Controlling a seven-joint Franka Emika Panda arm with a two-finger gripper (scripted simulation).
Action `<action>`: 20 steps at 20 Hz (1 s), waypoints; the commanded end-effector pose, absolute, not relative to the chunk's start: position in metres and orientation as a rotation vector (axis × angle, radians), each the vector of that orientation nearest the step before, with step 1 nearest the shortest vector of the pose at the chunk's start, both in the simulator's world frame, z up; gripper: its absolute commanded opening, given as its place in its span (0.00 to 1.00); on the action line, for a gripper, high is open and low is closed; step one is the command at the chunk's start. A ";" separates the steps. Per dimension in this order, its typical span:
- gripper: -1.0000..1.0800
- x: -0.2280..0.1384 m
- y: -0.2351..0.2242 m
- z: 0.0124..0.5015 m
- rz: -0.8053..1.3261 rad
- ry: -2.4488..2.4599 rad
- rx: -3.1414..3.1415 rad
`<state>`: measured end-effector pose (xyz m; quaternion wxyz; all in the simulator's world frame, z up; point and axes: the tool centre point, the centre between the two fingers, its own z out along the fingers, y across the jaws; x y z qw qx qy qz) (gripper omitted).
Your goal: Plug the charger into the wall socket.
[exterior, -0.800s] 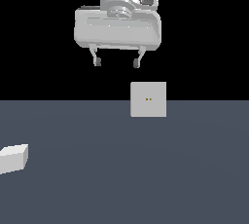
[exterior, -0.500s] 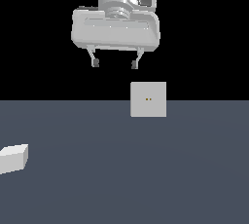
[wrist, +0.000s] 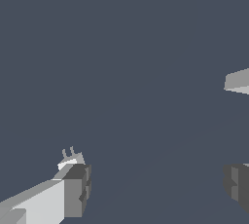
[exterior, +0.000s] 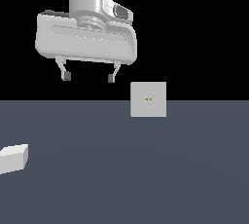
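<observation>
Tool point(exterior: 88, 76): fingers spread, empty, high above tabletop point(exterior: 146, 179). Charger point(exterior: 13, 158): flat, well apart from socket point(exterior: 148, 99), which stands upright awaiting insertion.

Level exterior view toward the floor point(exterior: 146, 169); wrist view perhaps straight down.

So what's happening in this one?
A single arm is meant to plug the charger into the wall socket, but nothing is held yet. The gripper hangs open above the floor. The charger lies at the exterior view's left edge, well apart from the upright socket plate farther back.
</observation>
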<state>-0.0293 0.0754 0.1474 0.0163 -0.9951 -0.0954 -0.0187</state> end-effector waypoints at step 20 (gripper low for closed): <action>0.96 -0.111 0.168 0.064 -0.062 -0.810 -3.020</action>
